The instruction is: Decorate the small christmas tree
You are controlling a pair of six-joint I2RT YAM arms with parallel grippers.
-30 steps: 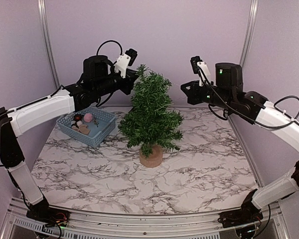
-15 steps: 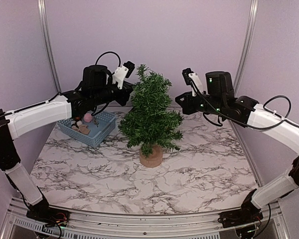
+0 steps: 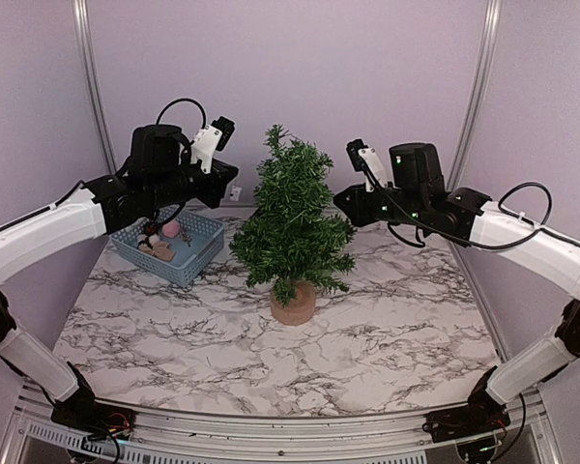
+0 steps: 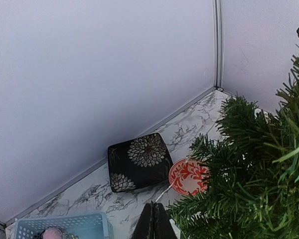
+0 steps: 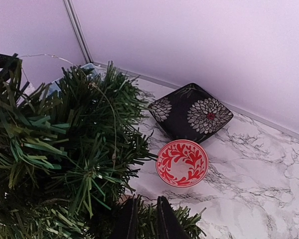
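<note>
white marble tabletop (image 3: 174, 329) under lilac walls; both arms reach inward, raised level with the upper branches; the left gripper (image 4: 152, 225), fingers pressed together, hangs left of the small christmas tree (image 3: 292, 217), apart from it; the right gripper (image 5: 145, 219), slightly parted, sits at the right-hand branches; the tree stands mid-table on its stump base (image 3: 293, 302), long axis vertical, tip up
</note>
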